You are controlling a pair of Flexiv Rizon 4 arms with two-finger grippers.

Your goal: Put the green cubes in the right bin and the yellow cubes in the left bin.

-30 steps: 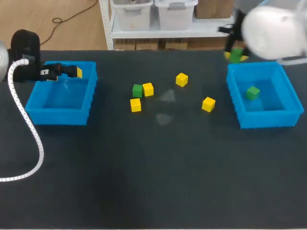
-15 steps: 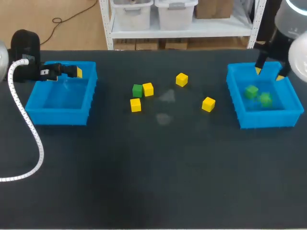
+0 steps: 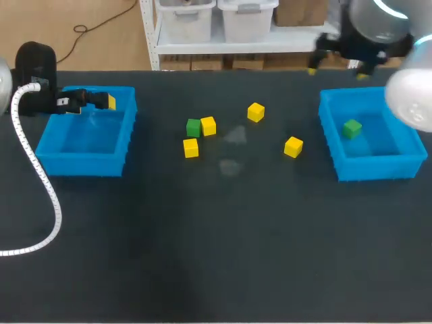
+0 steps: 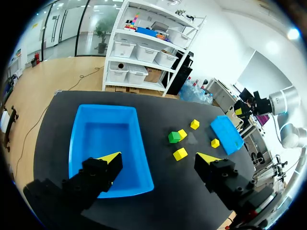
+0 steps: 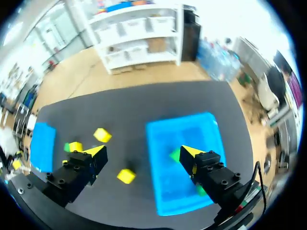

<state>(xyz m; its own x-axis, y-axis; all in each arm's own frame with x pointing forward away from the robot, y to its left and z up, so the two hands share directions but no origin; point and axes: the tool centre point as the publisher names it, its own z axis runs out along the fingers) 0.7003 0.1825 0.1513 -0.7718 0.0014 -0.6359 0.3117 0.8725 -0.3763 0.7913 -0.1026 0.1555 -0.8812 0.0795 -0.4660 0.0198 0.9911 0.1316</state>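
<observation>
The left bin (image 3: 47,162) and right bin (image 3: 378,170) stand near opposite ends of the bench (image 3: 223,256), with a wide stretch of bench between them. The loose cubes lie in the far middle. A green cube (image 3: 194,127) touches a yellow cube (image 3: 208,125), with a second yellow (image 3: 191,148) just beside them. Two more yellows (image 3: 255,112) (image 3: 293,146) lie nearer the right bin. The left tool (image 4: 158,158) hangs over the left bin's far rim, fingers apart, holding nothing. The right tool (image 5: 142,151) hangs over the bench's far edge behind the right bin, fingers spread and empty. The two binned greens lie below it.
</observation>
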